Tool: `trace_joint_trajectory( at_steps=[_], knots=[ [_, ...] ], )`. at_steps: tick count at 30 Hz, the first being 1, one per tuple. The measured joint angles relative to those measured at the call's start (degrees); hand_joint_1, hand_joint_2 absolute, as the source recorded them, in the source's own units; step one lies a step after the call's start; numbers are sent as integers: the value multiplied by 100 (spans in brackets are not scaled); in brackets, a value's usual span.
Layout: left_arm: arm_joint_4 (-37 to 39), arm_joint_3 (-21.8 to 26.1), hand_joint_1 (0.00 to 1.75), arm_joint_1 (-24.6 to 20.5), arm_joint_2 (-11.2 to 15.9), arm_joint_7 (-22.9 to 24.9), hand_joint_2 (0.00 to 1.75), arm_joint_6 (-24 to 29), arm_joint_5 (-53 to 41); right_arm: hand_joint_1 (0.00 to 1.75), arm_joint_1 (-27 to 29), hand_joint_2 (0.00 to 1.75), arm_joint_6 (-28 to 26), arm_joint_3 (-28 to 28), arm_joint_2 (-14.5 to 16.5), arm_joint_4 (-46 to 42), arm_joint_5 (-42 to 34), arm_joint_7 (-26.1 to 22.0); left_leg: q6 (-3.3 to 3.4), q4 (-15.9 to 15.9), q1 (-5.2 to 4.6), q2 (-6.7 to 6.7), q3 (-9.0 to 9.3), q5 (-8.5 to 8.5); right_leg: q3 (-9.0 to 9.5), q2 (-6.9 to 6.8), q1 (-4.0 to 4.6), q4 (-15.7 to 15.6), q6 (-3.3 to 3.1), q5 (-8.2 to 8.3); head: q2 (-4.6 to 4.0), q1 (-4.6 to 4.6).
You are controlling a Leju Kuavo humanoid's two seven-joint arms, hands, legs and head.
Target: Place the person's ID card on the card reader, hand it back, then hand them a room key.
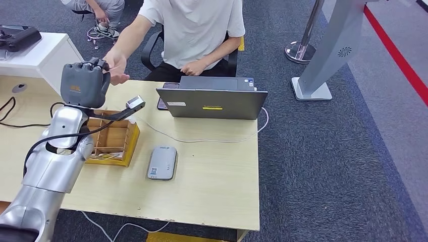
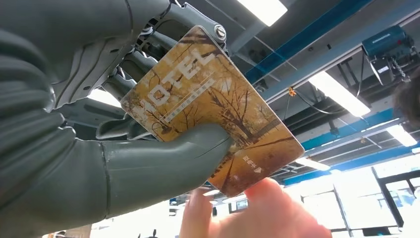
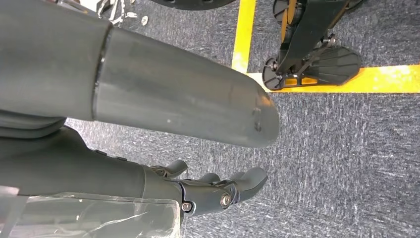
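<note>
A brown and gold plastic hotel room key card printed with bare trees and the word HOTEL [image 2: 213,106] is pinched between the thick grey thumb and dark fingers of the left robot hand [image 1: 85,83], which is raised above the far left part of the surface and held out toward a seated person in a white T-shirt [image 1: 194,30]. The person's outstretched hand [image 1: 117,68] is right at the robot hand, and in the left wrist view their fingertips [image 2: 257,210] touch the card's free edge. The hand-over seems to be the step under way, probably the task's last; it would go best if the robot hand keeps the card level and steady, and loosens its thumb only once the person has a firm pinch, so the card does not drop. The right robot hand [image 3: 218,191] hangs low over grey carpet, its fingers loosely spread and holding nothing. The pale wooden surface [image 1: 212,171] carries a small grey and white card reader [image 1: 163,162] near the middle, a partitioned wooden tray [image 1: 117,138] just beside it under the raised arm, and an open grey laptop [image 1: 212,101] in front of the person. Beyond lie dark grey carpet with a red stripe, a chrome barrier post [image 1: 303,35] and a white stand [image 1: 328,55].
</note>
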Motion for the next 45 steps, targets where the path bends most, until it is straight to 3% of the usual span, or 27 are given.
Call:
trace_joint_trajectory(
  at_steps=[1,9,15,18,22,29,33,38,45],
  knots=[
    [69,1,0,-55,-3,0,175,-19,-11,0,0,0,3,11,8,3,11,5,-1,0,0,0,1,1,0,1,0,0,0,0,0,-1],
    [426,-2,0,-168,-43,73,175,-81,46,0,1,0,5,49,52,25,33,51,-2,0,0,0,-1,1,0,2,0,0,0,0,0,-1],
    [362,-2,0,32,-48,-81,175,-271,410,0,5,0,-9,46,96,27,-14,25,-2,-1,0,1,-1,1,0,3,0,0,0,0,0,-1],
    [-103,-3,0,474,-37,-199,175,-496,634,0,22,0,-32,36,115,27,-75,22,-2,-2,-1,3,-2,0,0,5,0,0,0,-1,0,0],
    [-1150,-6,0,1419,119,-287,175,-674,824,0,57,0,-85,-46,140,27,-175,39,-1,-5,-1,17,1,-10,-2,22,-1,-1,0,-6,0,-1],
    [-2933,-3,0,3362,516,-377,175,-446,644,0,117,0,-185,-271,182,26,-322,2,-5,-11,-1,27,3,-27,-3,29,-1,-2,-6,-20,0,-2],
    [-3503,87,0,4318,637,-308,175,-258,546,0,141,0,-220,-384,188,25,-350,-42,-3,-11,-1,16,3,-30,-2,19,0,-4,-4,-29,0,-2],
    [-3691,267,0,4766,689,-239,175,-240,539,0,136,0,-220,-452,189,25,-339,-50,-3,-11,0,4,5,-28,5,6,1,-3,-5,-29,0,-2],
    [-3783,342,0,4935,718,-242,175,-251,532,0,134,0,-225,-493,191,25,-323,-52,-5,-11,0,2,7,-23,9,2,0,-3,-6,-26,0,-1]
  ],
)
